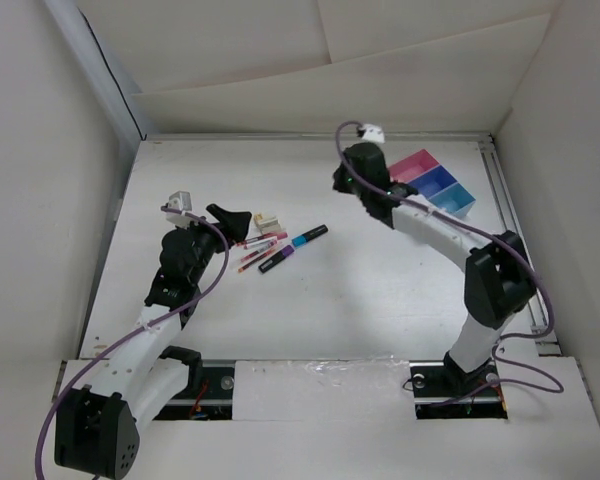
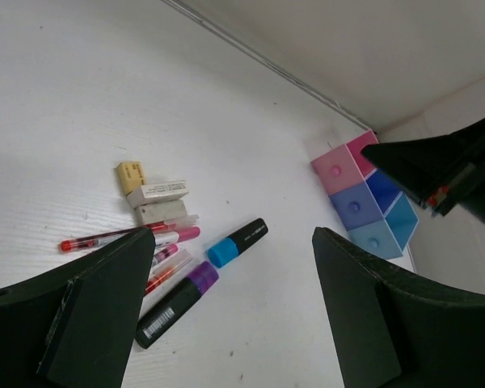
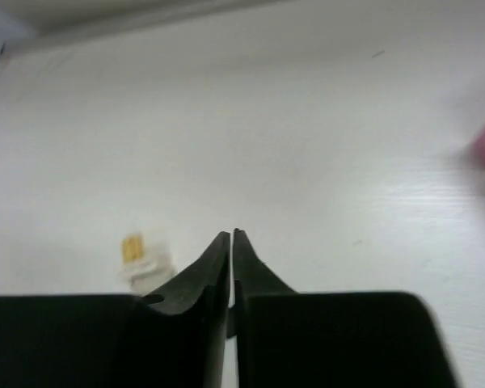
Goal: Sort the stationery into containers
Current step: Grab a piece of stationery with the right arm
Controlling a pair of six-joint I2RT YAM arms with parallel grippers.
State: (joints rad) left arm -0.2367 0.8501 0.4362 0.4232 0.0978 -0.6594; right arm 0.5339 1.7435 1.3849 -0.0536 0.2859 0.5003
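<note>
counter (image 1: 360,290): white and flat, closed in by white walls (image 1: 40,200) on three sides.
pens (image 2: 129,236): several thin red and pink ones, lying flat and nearly parallel, at the left-centre of the counter.
purple marker (image 2: 178,301): dark body with a purple end, lying flat just beside the pens on their near side.
blue marker (image 2: 238,241): dark body with a blue end, lying flat just to the right of the pens, a little apart from the purple marker.
erasers (image 2: 160,202): two pale blocks and one yellow block, close together on the far side of the pens.
trays (image 1: 435,183): pink, dark blue and light blue, joined in a row at the far right, well apart from the pens; the pink one is farthest.
left end effector (image 2: 233,236): spread wide, with nothing between its fingers (image 2: 105,299); it hangs above the counter, just beside the pens on their left.
right end effector (image 3: 232,236): fingers pressed together tip to tip, with nothing held; it is well above the counter, between the erasers and the trays.
right arm (image 1: 430,225): it reaches across the counter just beside the trays; in the left wrist view its dark end covers part of the pink and dark blue trays.
cable (image 1: 215,280): purple, looping along the left arm.
</note>
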